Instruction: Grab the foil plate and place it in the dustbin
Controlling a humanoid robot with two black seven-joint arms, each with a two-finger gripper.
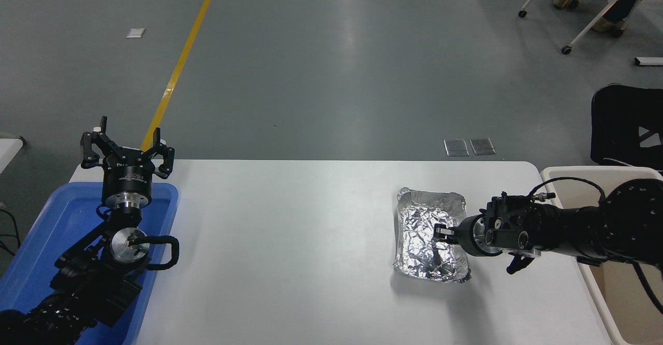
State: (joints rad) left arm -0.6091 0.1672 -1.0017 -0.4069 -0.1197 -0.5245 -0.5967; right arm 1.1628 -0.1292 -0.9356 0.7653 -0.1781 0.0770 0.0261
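- Two black arms reached over the white counter (311,241).
- Left tool (126,148) was parked at the lower left above a blue tray (46,241), its fingers spread apart, holding nothing.
- Right tool (443,232) came in from the right edge, reaching low and pointing steeply down, its tip over the right rim of the plate (427,236); whether its fingers were apart or clamped on the foil I could not tell.
- Plate lay on the counter's right half, long side running away from the camera, crinkled and shiny.
- Bin (580,176) stood just off the counter's right edge, partly hidden behind the right arm, apart from the plate.
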